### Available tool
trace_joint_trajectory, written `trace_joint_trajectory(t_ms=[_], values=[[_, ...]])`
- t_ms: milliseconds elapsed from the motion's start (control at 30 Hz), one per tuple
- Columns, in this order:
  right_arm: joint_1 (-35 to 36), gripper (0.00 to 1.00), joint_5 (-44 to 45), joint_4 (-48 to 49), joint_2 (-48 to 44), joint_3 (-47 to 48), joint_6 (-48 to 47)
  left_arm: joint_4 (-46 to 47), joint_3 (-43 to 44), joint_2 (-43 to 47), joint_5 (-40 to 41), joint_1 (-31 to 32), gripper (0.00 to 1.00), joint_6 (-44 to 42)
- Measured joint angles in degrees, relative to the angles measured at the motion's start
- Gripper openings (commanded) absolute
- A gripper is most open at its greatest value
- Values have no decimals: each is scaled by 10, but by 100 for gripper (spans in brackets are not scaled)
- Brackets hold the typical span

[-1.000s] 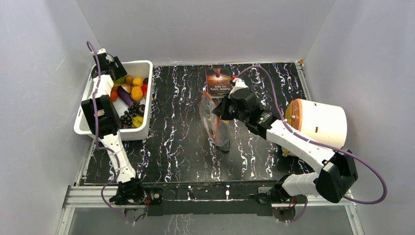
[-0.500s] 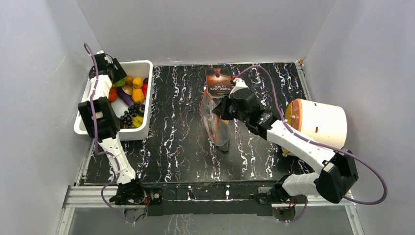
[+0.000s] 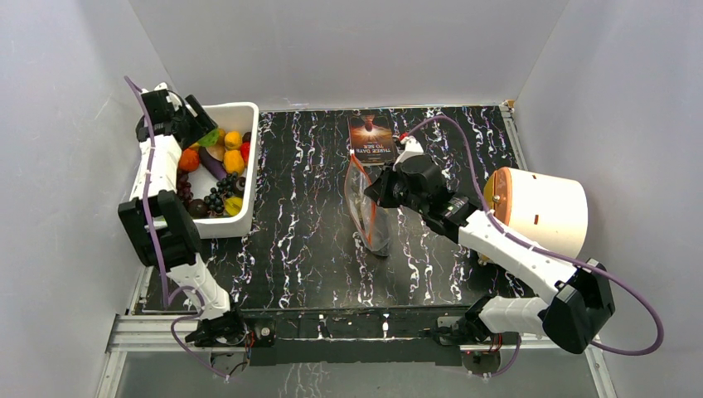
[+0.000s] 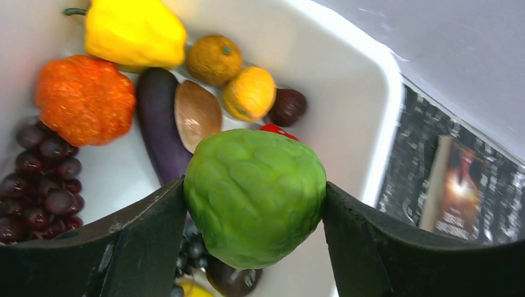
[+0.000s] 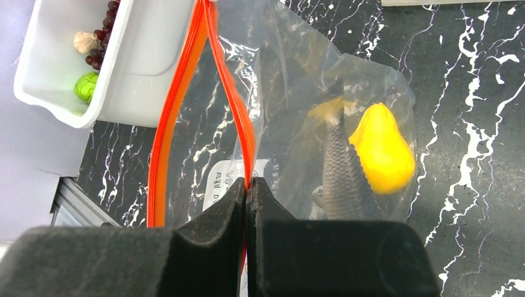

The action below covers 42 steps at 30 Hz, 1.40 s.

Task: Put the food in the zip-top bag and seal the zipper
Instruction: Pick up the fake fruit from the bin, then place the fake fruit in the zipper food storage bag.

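Observation:
My left gripper (image 4: pixel 254 199) is shut on a bumpy green fruit (image 4: pixel 255 193), held above the food in the white tub (image 4: pixel 385 117). From above, that gripper (image 3: pixel 202 126) hangs over the tub's far left end. The clear zip-top bag (image 3: pixel 370 220) stands mid-table with its mouth open. My right gripper (image 5: pixel 247 183) is shut on one side of the red-orange zipper (image 5: pixel 234 105); the other lip (image 5: pixel 172 124) bows away to the left. Inside the bag lie a yellow fruit (image 5: pixel 382 148) and a grey fish (image 5: pixel 342 173). The right gripper (image 3: pixel 373 189) sits at the bag's top edge.
The tub (image 3: pixel 249 157) at far left holds a yellow pepper (image 4: pixel 133 31), an orange pumpkin (image 4: pixel 85 99), an eggplant (image 4: pixel 156 124) and grapes (image 4: pixel 43 179). A dark book (image 3: pixel 370 136) lies behind the bag. A white and orange cylinder (image 3: pixel 540 207) stands at right.
The left arm has risen and its elbow has shifted toward the near edge, with the green fruit still in its jaws. The right gripper and the bag have shifted slightly right.

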State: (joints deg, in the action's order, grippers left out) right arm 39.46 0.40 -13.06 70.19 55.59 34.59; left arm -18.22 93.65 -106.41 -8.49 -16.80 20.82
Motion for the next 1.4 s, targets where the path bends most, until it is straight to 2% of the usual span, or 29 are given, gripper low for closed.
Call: trace_joint_trajectory(t_ms=[267,633,800,1100,1400], values=[[0,0,0,-17,-3,14,0,-15,-49,122,-82,4,60,17],[0,0,-15,-21,19,55,17,-11,-208,299,-208,10,59,56],[-1,0,-14,-26,37,66,20,-11,-215,311,-264,38,59,69],[-2,0,-34,-3,47,74,84,-15,-215,315,-317,149,59,63],[-2,0,-47,57,68,68,152,54,-282,364,-391,192,57,131]])
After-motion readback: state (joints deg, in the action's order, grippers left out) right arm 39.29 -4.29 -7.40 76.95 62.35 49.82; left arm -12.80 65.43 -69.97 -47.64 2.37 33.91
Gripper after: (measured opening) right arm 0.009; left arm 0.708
